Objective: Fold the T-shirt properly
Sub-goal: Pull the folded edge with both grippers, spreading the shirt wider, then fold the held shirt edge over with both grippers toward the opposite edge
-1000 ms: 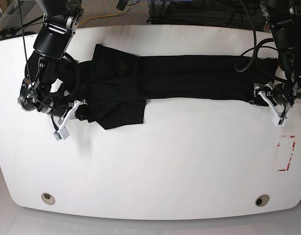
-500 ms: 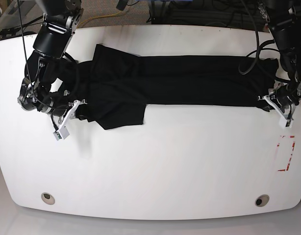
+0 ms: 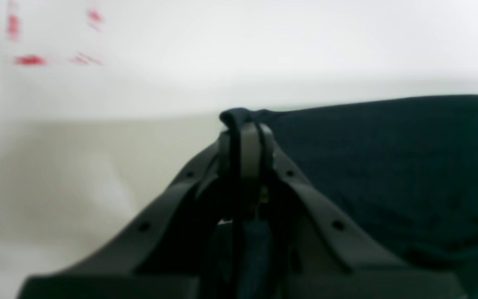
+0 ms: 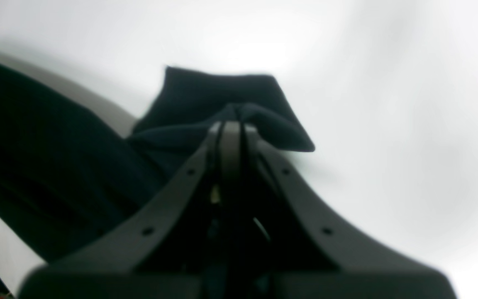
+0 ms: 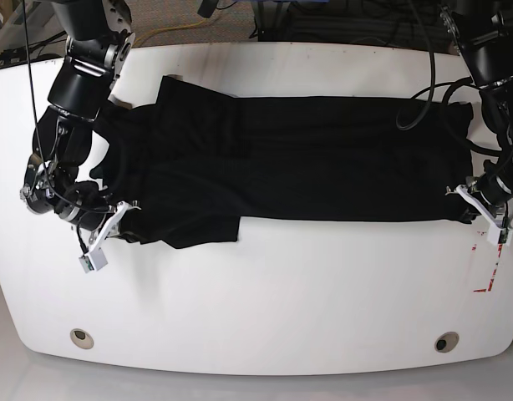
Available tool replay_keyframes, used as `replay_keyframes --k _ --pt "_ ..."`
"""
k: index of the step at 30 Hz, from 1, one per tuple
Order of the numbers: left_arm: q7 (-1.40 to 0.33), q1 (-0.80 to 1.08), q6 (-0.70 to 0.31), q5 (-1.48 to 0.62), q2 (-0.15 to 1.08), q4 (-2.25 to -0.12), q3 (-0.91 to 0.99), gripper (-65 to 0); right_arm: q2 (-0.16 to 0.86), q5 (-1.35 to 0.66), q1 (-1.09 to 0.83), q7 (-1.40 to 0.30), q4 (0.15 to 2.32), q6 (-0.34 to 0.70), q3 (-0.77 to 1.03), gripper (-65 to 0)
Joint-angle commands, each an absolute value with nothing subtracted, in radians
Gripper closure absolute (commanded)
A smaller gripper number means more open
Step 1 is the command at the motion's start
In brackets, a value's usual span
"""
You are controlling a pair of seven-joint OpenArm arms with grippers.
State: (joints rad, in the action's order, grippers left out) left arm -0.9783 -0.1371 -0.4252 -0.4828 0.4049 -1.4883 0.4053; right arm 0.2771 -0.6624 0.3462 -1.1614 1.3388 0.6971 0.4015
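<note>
Base view shows the T-shirt (image 5: 307, 159) stretched as a long black band across the far half of the white table (image 5: 265, 301), running from my right arm (image 5: 73, 109) on the picture's left to my left arm (image 5: 490, 75) on the picture's right, with a looser flap hanging toward the near side at its left part. My right arm comes down from the far left corner, bends at the elbow and curls back so that my right gripper (image 5: 114, 219) sits low at the near left edge of the cloth, its white-tipped finger pointing toward the near table edge. My left arm drops from the far right corner with cables looping beside it, and my left gripper (image 5: 478, 205) sits at the near right corner of the shirt, just beside the red tape mark (image 5: 489, 271) on the table. From my left wrist, my jaws are pressed together with a fold of the black fabric pinched between the fingertips (image 3: 249, 143), the rest of the cloth spreading away to the right above the white surface. From my right wrist, my jaws are likewise clamped tight on a bunched corner of the shirt (image 4: 222, 108), which pokes out past the tips in a small peak while the main body trails off to the left
</note>
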Motion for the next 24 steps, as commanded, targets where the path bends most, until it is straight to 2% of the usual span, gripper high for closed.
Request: replay_keyframes --k 1,17,24 --pt "-0.957 -0.159 -0.412 -0.495 0.423 -1.561 0.409 -0.3 0.295 -0.684 0.401 -1.138 1.356 0.698 0.406 0.0" --pt "-0.957 -0.226 -0.417 -0.498 0.429 -1.635 0.41 -0.3 0.306 -0.691 0.506 -1.142 1.359 0.698 0.406 0.0" --pt "-0.975 -0.182 -0.507 -0.498 0.458 -1.704 0.415 -0.3 0.328 -0.731 0.426 -1.148 1.419 0.698 0.414 0.0"
